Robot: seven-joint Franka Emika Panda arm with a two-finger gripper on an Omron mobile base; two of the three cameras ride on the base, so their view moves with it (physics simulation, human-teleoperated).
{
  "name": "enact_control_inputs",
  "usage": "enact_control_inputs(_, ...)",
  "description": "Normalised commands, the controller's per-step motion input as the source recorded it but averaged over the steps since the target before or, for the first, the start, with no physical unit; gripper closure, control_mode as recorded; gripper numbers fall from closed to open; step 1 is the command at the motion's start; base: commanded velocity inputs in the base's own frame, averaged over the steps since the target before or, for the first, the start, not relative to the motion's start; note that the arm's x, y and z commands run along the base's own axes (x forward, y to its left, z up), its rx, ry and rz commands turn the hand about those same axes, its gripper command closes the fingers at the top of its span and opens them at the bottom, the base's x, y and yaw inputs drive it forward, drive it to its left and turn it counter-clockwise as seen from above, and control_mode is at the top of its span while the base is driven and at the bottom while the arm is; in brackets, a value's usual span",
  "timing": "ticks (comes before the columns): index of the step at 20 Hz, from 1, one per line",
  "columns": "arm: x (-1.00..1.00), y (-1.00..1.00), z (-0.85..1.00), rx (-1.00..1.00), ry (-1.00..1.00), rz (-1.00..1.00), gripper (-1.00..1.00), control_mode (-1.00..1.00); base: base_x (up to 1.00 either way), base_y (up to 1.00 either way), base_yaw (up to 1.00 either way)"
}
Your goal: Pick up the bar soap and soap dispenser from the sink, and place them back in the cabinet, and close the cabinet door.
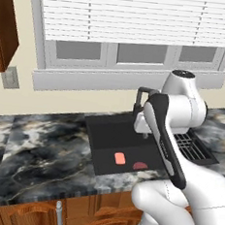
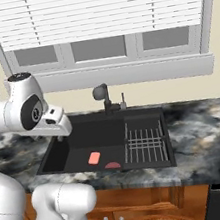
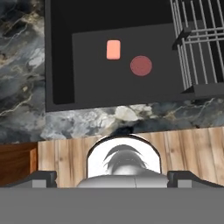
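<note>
Sink (image 2: 64,155) floor open; rack (image 2: 145,144) possibly obstructs.

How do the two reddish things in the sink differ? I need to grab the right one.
The bar soap is salmon-pink, the red piece darker. The bar soap is rectangular with rounded corners; the red piece looks round from above. The bar soap lies farther from the wire rack. Both rest on the sink floor, apart.

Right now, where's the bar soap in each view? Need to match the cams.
Left base view: bar soap lies on the sink floor, lower middle, just left of the dark red round piece.
Right base view: bar soap near the basin's front, left of the wire rack.
Hand view: bar soap upper middle, up-left of the red piece.
Shared landmark: the dark red round piece beside it.
</note>
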Motion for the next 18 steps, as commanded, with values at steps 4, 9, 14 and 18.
enact_control_inputs(4, 0.21, 0.0, -0.27, 0.0, 0.0, 0.0, -1.0, -1.0, 0.0, 0.0, 0.0)
enact_control_inputs(9, 0.24, 0.0, -0.28, 0.0, 0.0, 0.0, -1.0, -1.0, 0.0, 0.0, 0.0)
enact_control_inputs(14, 0.17, -0.03, -0.29, 0.0, 0.0, 0.0, -1.0, -1.0, 0.0, 0.0, 0.0)
enact_control_inputs(18, 0.13, -0.07, -0.22, 0.01, 0.0, 0.0, -1.0, -1.0, 0.0, 0.0, 0.0)
